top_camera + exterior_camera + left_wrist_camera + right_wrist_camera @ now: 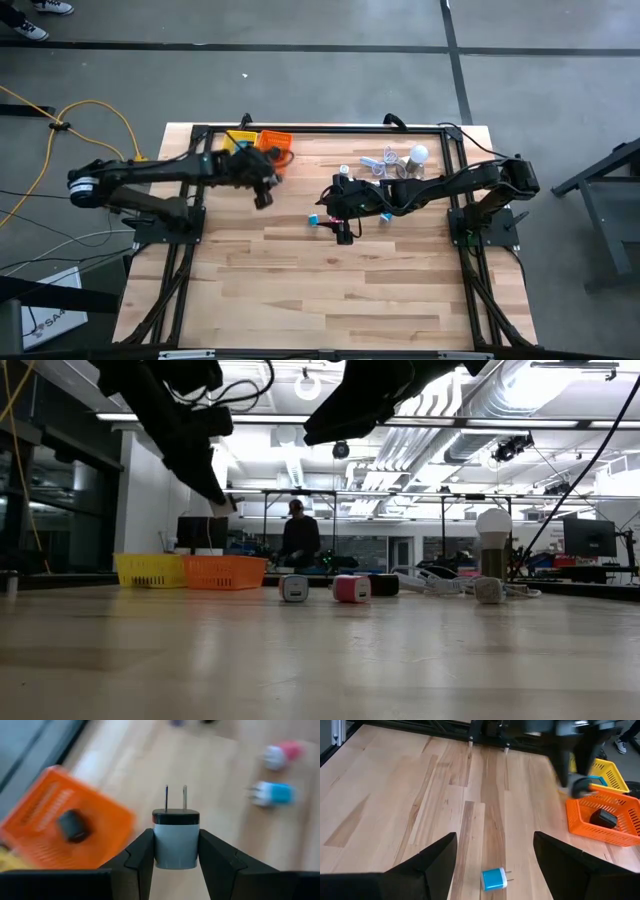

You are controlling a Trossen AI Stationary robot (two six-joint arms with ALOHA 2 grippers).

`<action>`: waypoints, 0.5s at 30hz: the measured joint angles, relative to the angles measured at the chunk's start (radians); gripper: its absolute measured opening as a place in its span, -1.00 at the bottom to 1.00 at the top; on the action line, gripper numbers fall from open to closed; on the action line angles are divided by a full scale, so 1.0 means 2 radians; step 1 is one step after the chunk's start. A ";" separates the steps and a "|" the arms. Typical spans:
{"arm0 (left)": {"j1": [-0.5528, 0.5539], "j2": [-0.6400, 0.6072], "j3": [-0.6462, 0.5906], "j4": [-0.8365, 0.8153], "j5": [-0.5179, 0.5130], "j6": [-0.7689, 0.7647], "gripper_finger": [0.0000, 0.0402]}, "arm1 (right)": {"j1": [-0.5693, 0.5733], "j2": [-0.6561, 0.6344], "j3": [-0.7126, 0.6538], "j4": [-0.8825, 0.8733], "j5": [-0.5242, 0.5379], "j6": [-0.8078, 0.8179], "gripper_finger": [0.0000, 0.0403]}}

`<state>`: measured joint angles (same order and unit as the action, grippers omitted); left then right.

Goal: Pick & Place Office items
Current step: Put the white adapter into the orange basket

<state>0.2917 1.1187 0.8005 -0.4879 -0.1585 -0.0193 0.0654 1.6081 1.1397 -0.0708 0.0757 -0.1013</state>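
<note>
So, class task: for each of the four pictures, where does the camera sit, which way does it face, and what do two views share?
High: overhead, facing down; both arms, orange basket.
Low: table height, facing the room; arms overhead, pink plug.
Left wrist: left gripper clamps a white charger.
Right wrist: right gripper open above a blue plug.
Shared: both wrist views show the orange basket holding a black piece.

Probably a lab: exposed ceiling ducts [560, 405], monitors [588, 538], concrete floor [300, 80].
</note>
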 joint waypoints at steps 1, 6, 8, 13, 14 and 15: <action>0.011 0.000 0.000 0.002 -0.007 -0.003 -0.38 | 0.000 0.000 0.000 0.000 0.000 0.000 0.24; 0.067 0.015 0.000 0.022 -0.015 -0.029 -0.38 | 0.000 0.000 0.000 0.000 0.000 0.000 0.24; 0.089 0.024 0.001 0.035 -0.014 -0.036 -0.38 | 0.000 0.000 0.000 0.000 0.000 0.000 0.25; 0.139 0.046 0.014 0.038 -0.001 -0.043 -0.38 | 0.000 0.000 0.000 0.000 0.000 0.000 0.24; 0.149 0.049 0.018 0.039 0.003 -0.043 -0.38 | 0.000 0.000 0.000 0.000 0.000 0.000 0.24; 0.157 0.052 0.023 0.040 0.006 -0.043 -0.38 | 0.000 0.000 0.000 0.000 0.000 0.000 0.24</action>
<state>0.6049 1.2236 0.8462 -0.4088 -0.1459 -0.1059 0.0655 1.6081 1.1397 -0.0708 0.0757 -0.1013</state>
